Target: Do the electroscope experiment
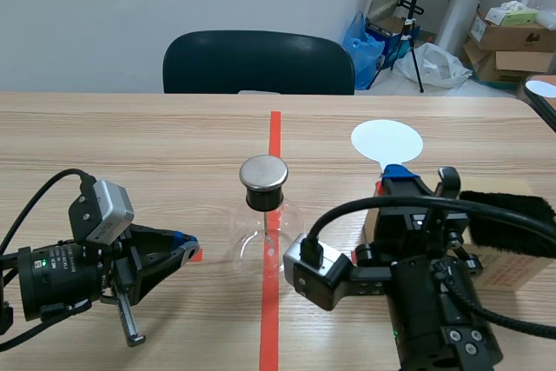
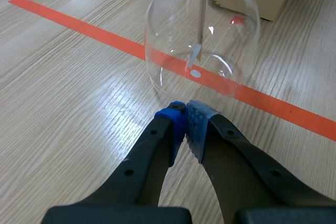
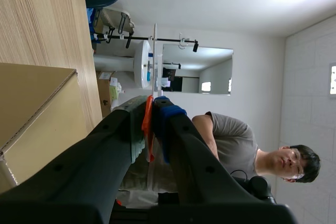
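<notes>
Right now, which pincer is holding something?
The right pincer, shut on the orange handle of the white disc paddle; the left pincer is shut on nothing, just short of the glass flask.

Open table [image 1: 130, 141] lies left of the flask [image 1: 261, 223] (box [image 1: 512, 271] crowds its right side)

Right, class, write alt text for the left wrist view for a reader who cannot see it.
The left gripper, shut, pads touching, points at a clear glass electroscope flask standing on the wooden table; a thin rod hangs inside it.
</notes>
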Robot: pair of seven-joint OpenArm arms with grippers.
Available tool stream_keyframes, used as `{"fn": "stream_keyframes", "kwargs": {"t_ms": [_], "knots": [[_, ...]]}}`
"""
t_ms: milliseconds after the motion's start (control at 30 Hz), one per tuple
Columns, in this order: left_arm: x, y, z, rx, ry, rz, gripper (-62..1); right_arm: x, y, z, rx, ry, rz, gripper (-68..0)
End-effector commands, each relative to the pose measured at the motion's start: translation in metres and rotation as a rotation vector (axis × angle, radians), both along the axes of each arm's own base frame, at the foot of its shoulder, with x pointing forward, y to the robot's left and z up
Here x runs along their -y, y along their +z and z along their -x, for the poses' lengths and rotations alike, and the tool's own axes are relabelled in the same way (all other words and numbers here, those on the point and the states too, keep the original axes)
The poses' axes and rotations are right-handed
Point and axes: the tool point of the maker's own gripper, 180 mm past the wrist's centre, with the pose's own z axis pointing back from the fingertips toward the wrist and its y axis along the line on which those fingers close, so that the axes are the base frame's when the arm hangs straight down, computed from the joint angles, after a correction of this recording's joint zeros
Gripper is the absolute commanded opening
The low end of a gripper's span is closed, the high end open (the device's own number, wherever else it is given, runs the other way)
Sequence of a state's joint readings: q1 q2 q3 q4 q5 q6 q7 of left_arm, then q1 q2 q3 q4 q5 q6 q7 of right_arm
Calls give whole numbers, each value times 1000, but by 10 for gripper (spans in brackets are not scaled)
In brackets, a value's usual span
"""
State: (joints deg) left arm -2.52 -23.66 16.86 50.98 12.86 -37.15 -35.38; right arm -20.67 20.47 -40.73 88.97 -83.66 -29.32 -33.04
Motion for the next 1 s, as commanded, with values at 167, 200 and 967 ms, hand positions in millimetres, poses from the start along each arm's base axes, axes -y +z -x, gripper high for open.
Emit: {"fn": "stream_keyframes", "kwargs": {"t_ms": [167,200,967], "knots": [[5,10,-2,25,-5,28,-577,1,8,-4,29,-3,-8,-665],[5,10,-2,25,-5,28,-577,1,8,-4,29,-4,-8,-665],[4,11,-2,24,-8,30,-577,27,12,4,46,-29,-54,-665]]}}
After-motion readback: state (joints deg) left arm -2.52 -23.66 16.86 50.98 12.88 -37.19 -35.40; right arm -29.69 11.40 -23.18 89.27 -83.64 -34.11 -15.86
